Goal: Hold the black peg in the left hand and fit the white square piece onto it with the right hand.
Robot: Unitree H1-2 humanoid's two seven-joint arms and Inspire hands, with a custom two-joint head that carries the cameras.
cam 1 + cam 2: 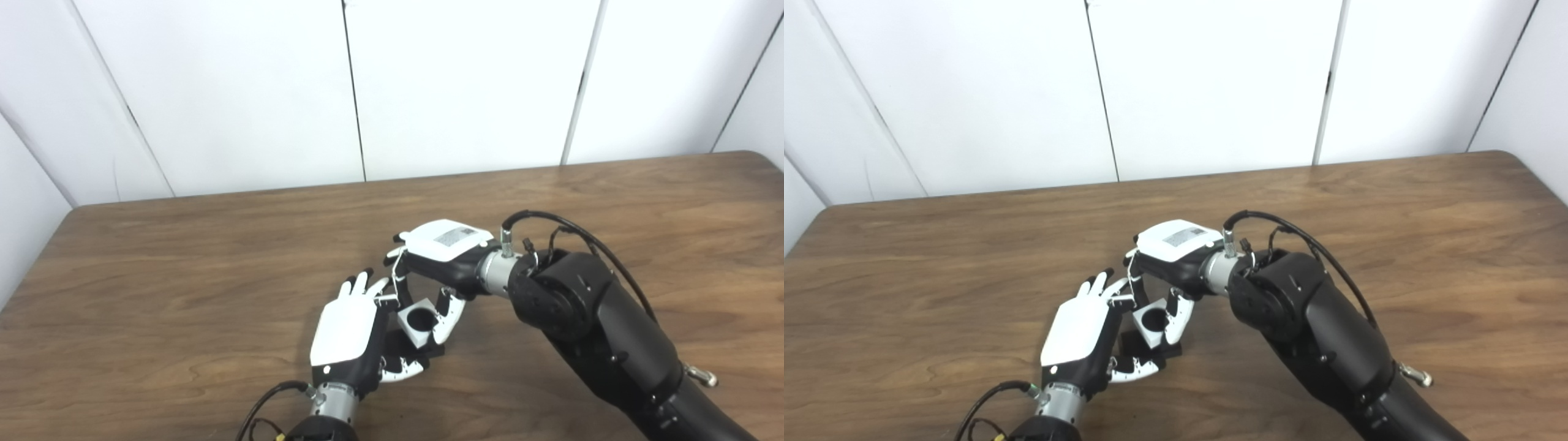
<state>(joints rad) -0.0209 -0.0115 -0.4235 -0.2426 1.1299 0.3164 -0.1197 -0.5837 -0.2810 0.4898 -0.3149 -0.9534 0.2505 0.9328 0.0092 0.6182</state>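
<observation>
At the wooden surface (184, 257) near its 6 o'clock edge, the right hand (450, 251) grips the white square piece (418, 323), touching the black peg (401, 358) held in the left hand (349, 334), whose fingers partly hide it.

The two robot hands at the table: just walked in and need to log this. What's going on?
The right hand grips the white square piece, round hole facing up, between its fingers. The left hand sits beside it, holding a black part low against the table. The piece sits over that black part; whether it is seated cannot be seen.
</observation>
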